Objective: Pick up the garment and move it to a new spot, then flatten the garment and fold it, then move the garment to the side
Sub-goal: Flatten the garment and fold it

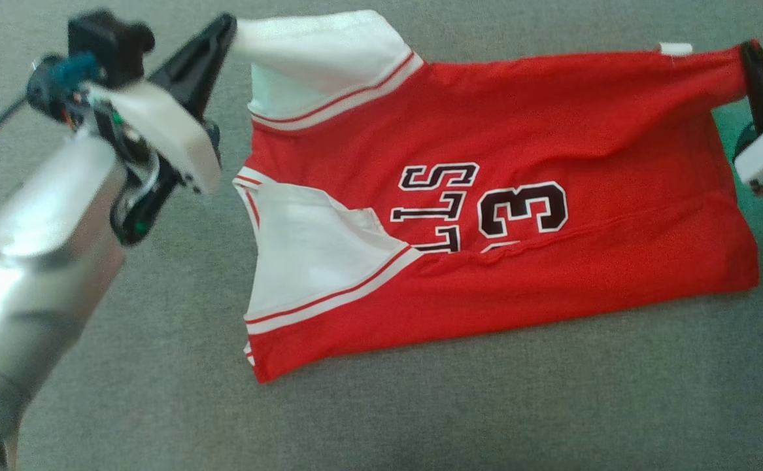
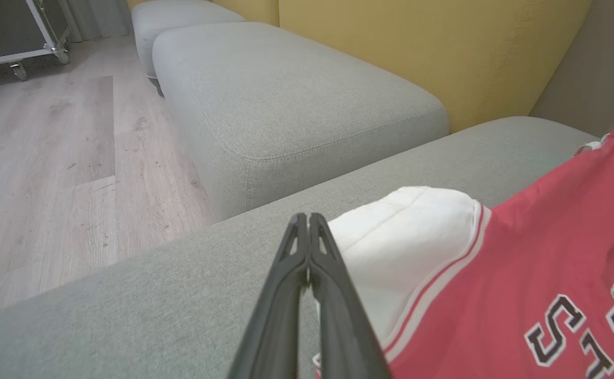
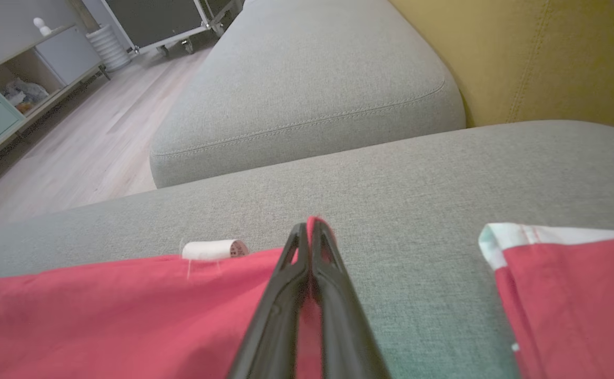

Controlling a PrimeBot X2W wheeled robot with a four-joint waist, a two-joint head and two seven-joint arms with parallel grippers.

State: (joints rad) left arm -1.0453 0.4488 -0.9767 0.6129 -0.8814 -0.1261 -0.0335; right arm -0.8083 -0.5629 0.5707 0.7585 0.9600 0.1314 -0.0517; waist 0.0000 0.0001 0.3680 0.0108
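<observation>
- Currently, the red garment point(image 1: 518, 216) lies across the middle of the grey cushion point(image 1: 420, 405). Its near edge rests on the cushion, and its far edge is lifted and stretched between your two tools.
- Left tool point(image 1: 224, 29): fingers pressed together, clamped on the white shoulder panel at the garment's left end. In the left wrist view the cloth sits beside the tips rather than deep between them, so the bite looks shallow. A sharp pull could strip it out and drop that corner.
- Right tool point(image 1: 747, 52): fingers together on the red hem corner, with only a small tuft showing past the tips in the right wrist view. The risk is the same: thin purchase, likely to slip under tension.
- Uneven motion: if you move one tool faster or higher than the other, the far edge would probably skew and the fold land crooked.
- Crease point(image 1: 584, 242) across the near half: folding over it unflattened would likely lock the wrinkle in.
- Far edge of the cushion: beyond it lies the floor point(image 2: 49, 158), so drifting that way could let cloth hang off.
</observation>
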